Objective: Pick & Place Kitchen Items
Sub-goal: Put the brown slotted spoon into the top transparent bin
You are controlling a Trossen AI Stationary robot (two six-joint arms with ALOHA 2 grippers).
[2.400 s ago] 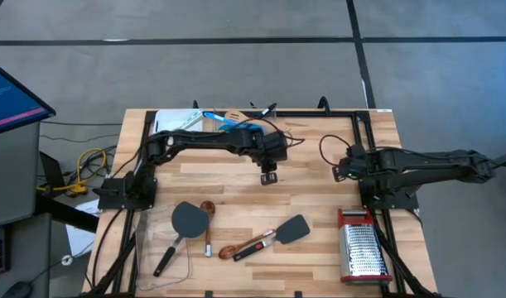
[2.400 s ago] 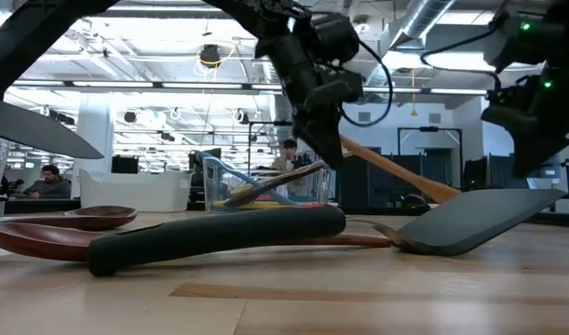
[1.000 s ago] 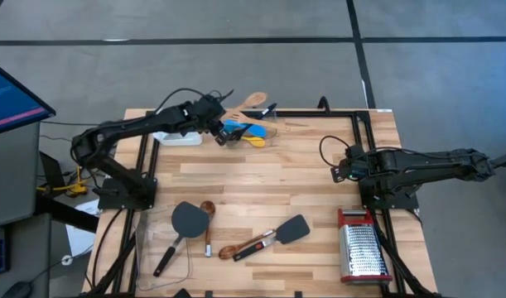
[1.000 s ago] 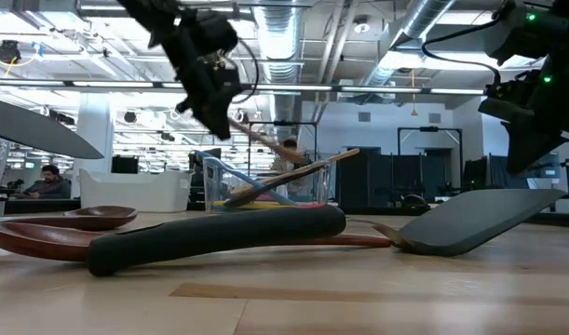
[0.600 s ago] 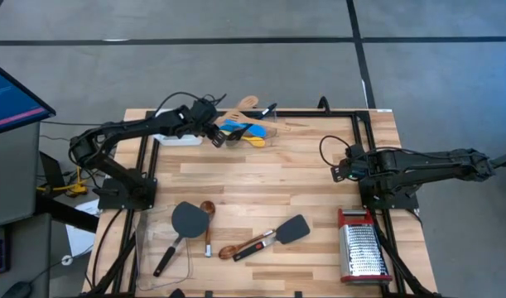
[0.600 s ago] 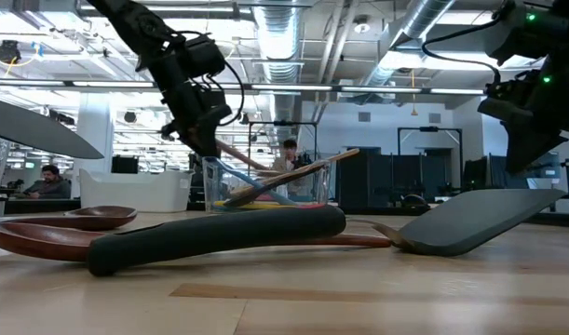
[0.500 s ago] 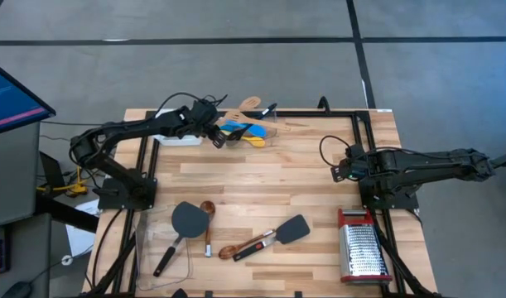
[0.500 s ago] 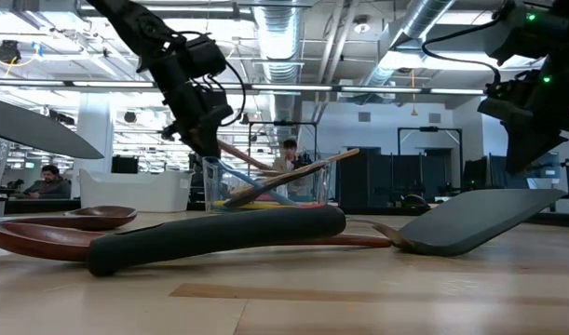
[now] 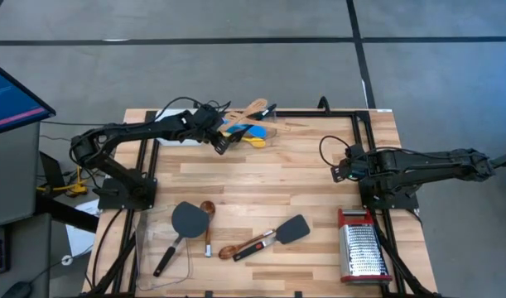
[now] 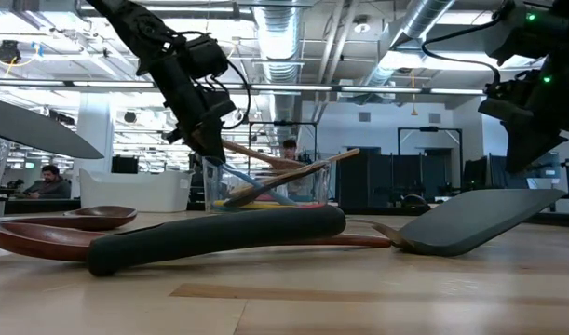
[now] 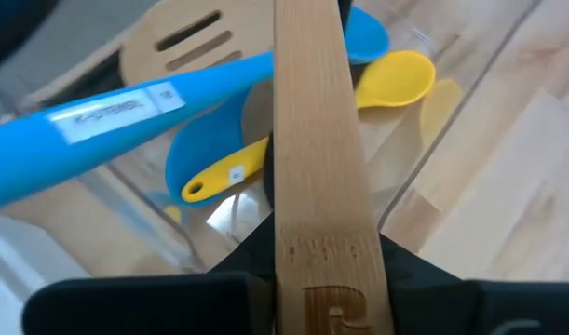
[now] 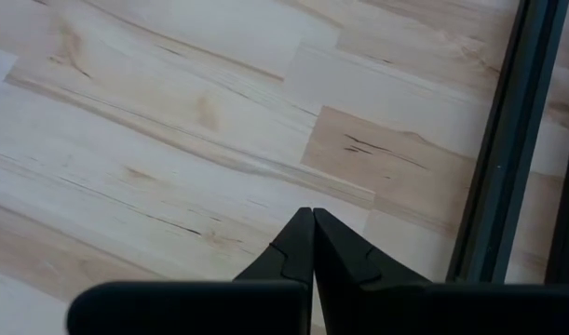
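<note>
Two arms show in the high view over the wooden surface [image 9: 261, 178]. The left gripper [image 9: 220, 146] reaches to the far edge, just beside a clear tub [image 9: 251, 131] that holds a blue spoon [image 9: 233, 127], a yellow spoon [image 9: 254, 141] and a slotted wooden spatula [image 9: 251, 106]. A white tray [image 9: 171, 134] sits next to the tub. The right gripper [image 9: 342, 170] waits near the right rail, apart from everything. Toward the near edge lie a dark grey spatula [image 9: 185, 221], a wooden spoon [image 9: 207, 222], a second wooden spoon [image 9: 229, 250] and a second grey spatula [image 9: 290, 229] with a red and black handle. A steel grater [image 9: 362, 245] with red trim stands at the near right.

From the low view, the left gripper [image 10: 202, 140] hangs above the tub [image 10: 265, 186], with a wooden handle [image 10: 256, 154] slanting from its fingers down into the tub.

The left wrist view shows the fingers [image 11: 410, 270] closed on a flat wooden handle [image 11: 314, 167], narrowly parted by its width, with the handle running out over the tub where the blue spoon [image 11: 126, 116], yellow spoon [image 11: 377, 84] and slotted spatula [image 11: 191, 42] lie.

Looking through the right wrist view, the right fingers [image 12: 335, 247] are pressed fully together, holding nothing, over bare wood beside a dark rail [image 12: 498, 149].
</note>
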